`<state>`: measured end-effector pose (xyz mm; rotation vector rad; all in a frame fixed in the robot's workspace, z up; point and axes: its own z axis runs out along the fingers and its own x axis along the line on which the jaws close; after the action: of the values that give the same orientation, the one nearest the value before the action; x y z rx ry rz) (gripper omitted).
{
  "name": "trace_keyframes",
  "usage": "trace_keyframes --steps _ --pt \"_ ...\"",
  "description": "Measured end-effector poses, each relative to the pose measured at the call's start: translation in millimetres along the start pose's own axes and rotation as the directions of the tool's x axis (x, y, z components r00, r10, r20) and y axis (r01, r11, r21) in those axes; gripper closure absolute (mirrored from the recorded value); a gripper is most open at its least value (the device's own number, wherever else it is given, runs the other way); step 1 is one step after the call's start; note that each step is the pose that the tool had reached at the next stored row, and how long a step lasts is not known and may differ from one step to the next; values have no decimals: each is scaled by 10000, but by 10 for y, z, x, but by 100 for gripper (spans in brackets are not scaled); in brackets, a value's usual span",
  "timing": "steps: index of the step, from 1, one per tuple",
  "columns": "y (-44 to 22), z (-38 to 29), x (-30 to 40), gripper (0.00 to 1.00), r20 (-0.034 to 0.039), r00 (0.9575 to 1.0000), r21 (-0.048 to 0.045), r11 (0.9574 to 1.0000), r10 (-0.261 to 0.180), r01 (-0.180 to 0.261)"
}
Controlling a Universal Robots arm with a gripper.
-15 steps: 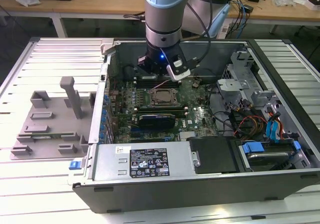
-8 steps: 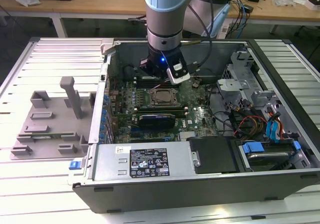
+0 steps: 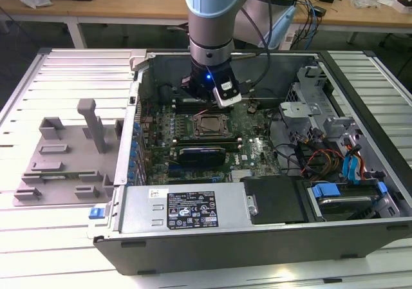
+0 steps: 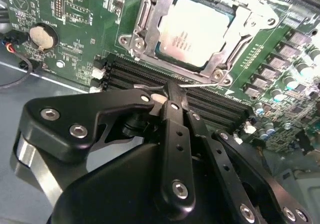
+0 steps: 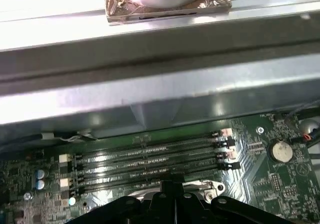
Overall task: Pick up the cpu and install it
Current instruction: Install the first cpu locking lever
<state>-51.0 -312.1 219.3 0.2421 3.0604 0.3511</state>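
Closed, empty gripper [image 4: 167, 92] just above memory slots [image 4: 200, 102] (cpu [image 4: 196, 32] seated in socket [image 4: 150, 14]).

Arm [image 3: 212, 18] above open computer case [image 3: 257, 192]

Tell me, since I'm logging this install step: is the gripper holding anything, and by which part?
Nothing is held. The gripper is shut with nothing between its fingertips, above the memory slots, while the cpu sits in its socket on the motherboard.

The white label [image 3: 192, 210] on the case and the cpu [image 4: 196, 32] seemingly carry unreadable print.
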Motion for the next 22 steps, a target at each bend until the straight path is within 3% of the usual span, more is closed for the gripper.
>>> trace_keyframes --steps 4,7,10,11,12,14,22 --pt "11 74 7 89 88 9998 238 9995 202 -204" --pt "3 110 8 89 227 9970 300 9967 746 -753" --pt "3 112 7 89 240 9968 323 9965 767 -775" --pt "4 113 7 89 256 9968 394 9962 763 -772" --pt "10 115 7 89 288 9967 530 9956 755 -770" --pt "60 127 15 89 324 9967 678 9947 749 -770" --pt "105 140 15 89 336 9966 722 9944 753 -776"
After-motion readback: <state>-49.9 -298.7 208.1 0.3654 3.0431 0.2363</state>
